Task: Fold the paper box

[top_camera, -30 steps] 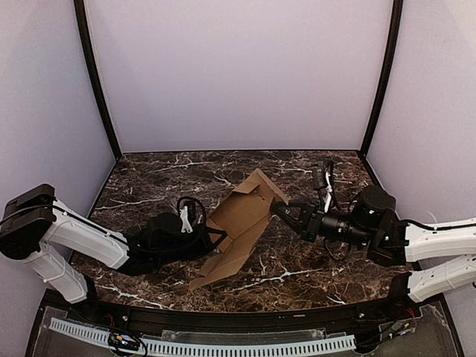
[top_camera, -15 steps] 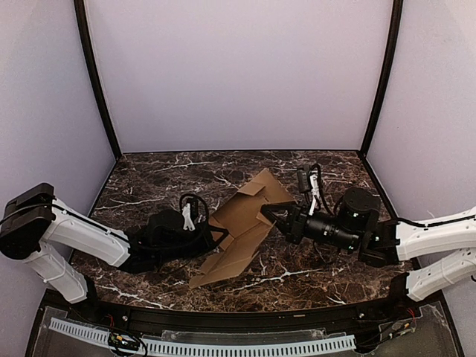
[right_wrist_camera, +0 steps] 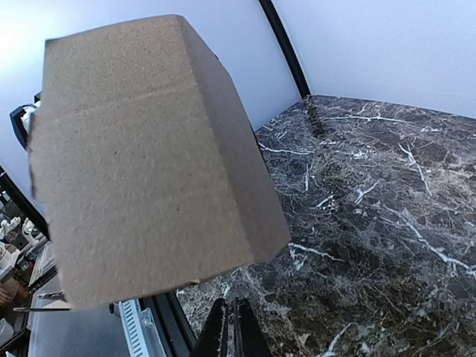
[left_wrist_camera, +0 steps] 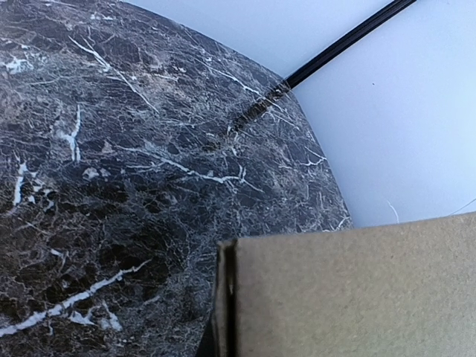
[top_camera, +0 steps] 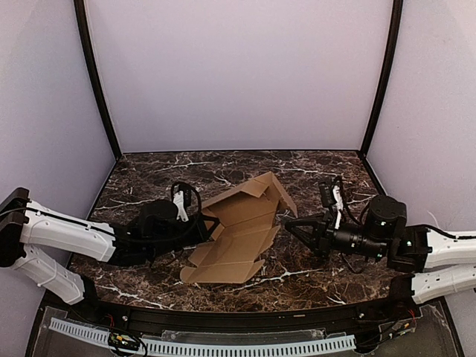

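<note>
The left arm [top_camera: 71,234] reaches low across the dark marble worktop [top_camera: 149,178], its jaws clamped on the left edge of the paper box [top_camera: 242,223]. The box is a partly folded tan sheet held up above mid-worktop with its rear flaps raised. The right arm [top_camera: 439,249] holds its jaws pressed together and empty at the box's right edge; I cannot tell whether they touch it.

The paper box [top_camera: 238,227] was plain tan-brown, the surface [top_camera: 149,175] dark brown marble (veined white all over), the walls [top_camera: 238,74] pale lilac.
</note>
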Tool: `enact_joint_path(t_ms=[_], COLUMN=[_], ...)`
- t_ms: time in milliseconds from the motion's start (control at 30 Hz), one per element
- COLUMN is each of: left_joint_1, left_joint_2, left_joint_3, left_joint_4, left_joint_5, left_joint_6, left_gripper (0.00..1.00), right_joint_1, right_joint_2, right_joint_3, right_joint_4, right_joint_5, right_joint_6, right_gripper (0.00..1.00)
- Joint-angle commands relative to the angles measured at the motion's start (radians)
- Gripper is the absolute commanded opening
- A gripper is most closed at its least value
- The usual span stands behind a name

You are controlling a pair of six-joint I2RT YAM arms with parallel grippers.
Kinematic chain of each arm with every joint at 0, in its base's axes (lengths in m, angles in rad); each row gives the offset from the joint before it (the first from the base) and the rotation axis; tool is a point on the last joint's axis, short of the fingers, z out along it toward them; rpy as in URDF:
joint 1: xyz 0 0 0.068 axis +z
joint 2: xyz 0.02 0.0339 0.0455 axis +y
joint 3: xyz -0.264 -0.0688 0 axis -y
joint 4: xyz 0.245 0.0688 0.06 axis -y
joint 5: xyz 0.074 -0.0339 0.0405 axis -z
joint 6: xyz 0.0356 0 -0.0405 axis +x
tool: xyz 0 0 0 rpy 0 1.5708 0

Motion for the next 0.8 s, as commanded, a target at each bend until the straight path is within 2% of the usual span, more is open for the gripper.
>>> enact_joint_path(t_ms=[0,100,267,367,400,567,767], left_joint_1=[0.000,0.001,0.000,0.000,0.000,0.000,0.001], left_joint_2=[-0.042,-0.054,-0.070,-0.078,-0.079,-0.077,-0.078], left_joint_3=[0.028,0.041,0.059,0.065,0.067,0.083,0.098], left_joint_4=[-0.113,-0.158,-0.233,-0.253,-0.261,-0.301,-0.355], left_joint_5=[-0.085,-0.099,-0.155,-0.192,-0.198,-0.243,-0.296], left_joint_6=[0.101,0.168,0.238,0.264,0.270,0.264,0.216], left_gripper=[0.01,0.00,0.01,0.01,0.01,0.01,0.01], right_joint_1=[0.009,0.009,0.009,0.009,0.009,0.016,0.051], right_joint_2=[-0.135,-0.209,-0.259,-0.214,-0.190,-0.092,0.016], right_joint_3=[-0.020,0.009,0.070,0.099,0.107,0.126,0.165], right_joint_4=[-0.243,-0.384,-0.419,-0.392,-0.373,-0.252,-0.221], right_joint_5=[-0.034,0.017,-0.086,-0.148,-0.174,-0.269,-0.224], right_joint_6=[-0.078,-0.118,-0.170,-0.166,-0.164,-0.152,-0.170], right_gripper=[0.08,0.12,0.13,0.01,0.00,0.00,0.00])
